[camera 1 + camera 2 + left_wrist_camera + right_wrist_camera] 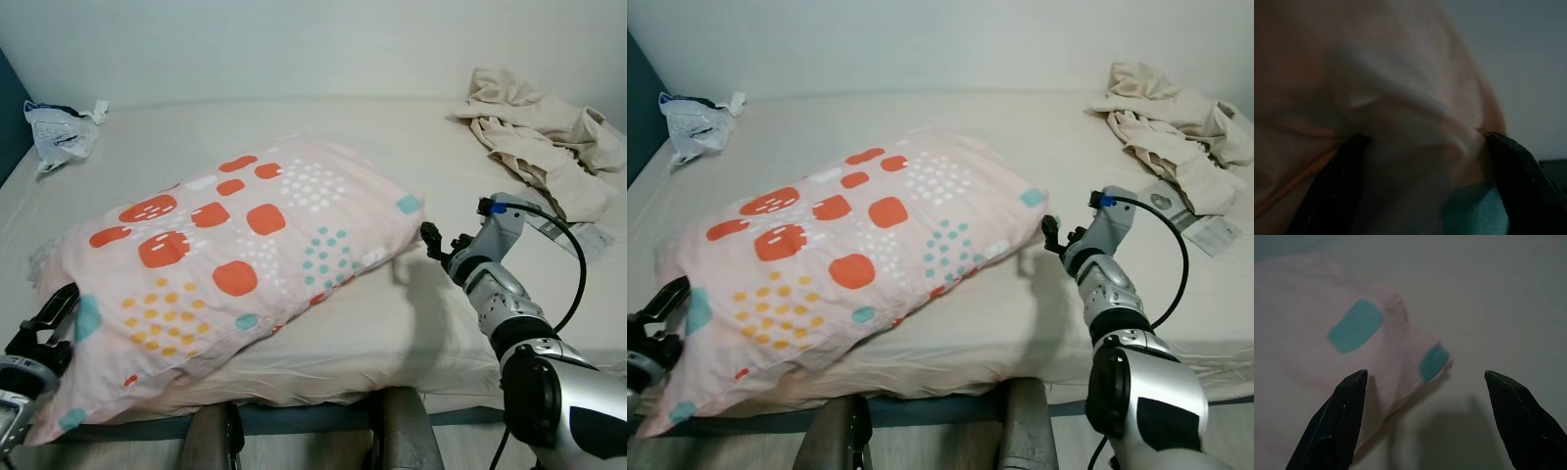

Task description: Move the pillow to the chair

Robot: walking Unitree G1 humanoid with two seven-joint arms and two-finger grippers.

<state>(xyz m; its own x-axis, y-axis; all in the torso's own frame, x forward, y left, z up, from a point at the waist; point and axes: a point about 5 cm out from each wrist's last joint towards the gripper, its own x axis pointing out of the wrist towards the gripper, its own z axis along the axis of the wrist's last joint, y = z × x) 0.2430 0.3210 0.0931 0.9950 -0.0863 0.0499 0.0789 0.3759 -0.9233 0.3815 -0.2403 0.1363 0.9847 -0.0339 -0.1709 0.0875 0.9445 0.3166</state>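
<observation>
At the far left of the bed (323, 127), near the head wall, a crumpled plastic bag (61, 130) lies by the blue edge; I can read no print on it.

My left gripper (44, 328) is raised at the near left corner of the pillow (230, 250). In my left wrist view the pale fabric bulges between my two black fingers (1513, 176) and presses against both, but I am not grasping that corner's cloth, with the fingers held wide around the bunched material.

The pillow lies diagonally across the near part of the bed, its near left end hanging over the mattress edge by my left gripper, its far right corner pointing at my right gripper (431, 238). It is pale pink, printed with orange rounded blocks, small orange dots, white dots, teal dots and a few teal patches; one teal patch marks the right corner. The cover looks soft and slightly rumpled.

My right gripper hovers just beside that right corner, fingers spread apart and holding nothing. In my right wrist view the corner with two teal patches lies ahead of the left-hand fingertip, apart from both fingertips, with bare sheet ahead of the other.

Farther right, a heap of beige cloth (544, 137) lies on the bed, and beside it a flat clear packet (1205, 227) whose printing is too small to read.
</observation>
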